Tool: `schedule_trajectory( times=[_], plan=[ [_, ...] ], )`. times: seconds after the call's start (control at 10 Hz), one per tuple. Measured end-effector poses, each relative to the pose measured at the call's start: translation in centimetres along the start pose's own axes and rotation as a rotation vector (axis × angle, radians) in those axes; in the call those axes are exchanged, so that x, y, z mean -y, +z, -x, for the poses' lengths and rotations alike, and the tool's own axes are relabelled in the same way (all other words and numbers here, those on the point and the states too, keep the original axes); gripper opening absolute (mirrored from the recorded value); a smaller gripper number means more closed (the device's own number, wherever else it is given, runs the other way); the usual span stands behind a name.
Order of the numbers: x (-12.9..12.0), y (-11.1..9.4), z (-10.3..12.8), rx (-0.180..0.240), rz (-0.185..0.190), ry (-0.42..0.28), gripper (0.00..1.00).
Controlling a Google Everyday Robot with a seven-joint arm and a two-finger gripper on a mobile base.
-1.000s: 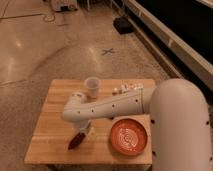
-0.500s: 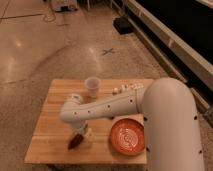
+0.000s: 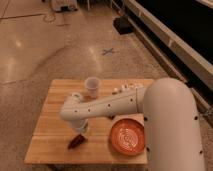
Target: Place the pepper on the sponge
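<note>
hovering low over the wooden table (image 3: pixel 50 131), pincer (image 3: pixel 82 130) right by the pepper (image 3: pixel 75 143), cannot tell how open or whether gripping

Dark red pepper (image 3: pixel 76 142), orange bowl (image 3: pixel 117 133) with pale concentric rings, white arm (image 3: pixel 110 106).

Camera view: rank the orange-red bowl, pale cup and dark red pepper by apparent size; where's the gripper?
1. Orange-red round bowl
2. Pale translucent cup, farther back
3. Dark red slender pepper
Gripper is right beside the pepper.
</note>
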Motion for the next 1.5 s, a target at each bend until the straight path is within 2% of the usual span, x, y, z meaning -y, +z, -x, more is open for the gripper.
schedule_trajectory(
  times=[0.2, 0.3, 0.4, 0.6, 0.7, 0.9, 1.1, 1.3, 1.5],
  plan=[
    [0.2, -0.6, -0.3, -0.005, 0.001, 0.000, 0.27],
    [0.1, -1.9, -1.2, -0.012, -0.004, 0.012, 0.17],
    [-0.2, -3.1, -2.1, -0.017, -0.008, 0.022, 0.11],
    [-0.9, -6.2, -4.3, -0.027, -0.021, 0.044, 0.08],
    [-0.8, -6.9, -4.7, -0.029, -0.026, 0.055, 0.08],
    [-1.7, -7.0, -6.0, -0.035, -0.026, 0.076, 0.08],
    [-2.3, -6.9, -7.0, -0.040, -0.025, 0.065, 0.08],
    [-0.7, -6.8, -6.9, -0.045, -0.031, 0.054, 0.08],
    [2.5, -6.7, -6.3, -0.056, -0.018, 0.030, 0.08]
  ],
)
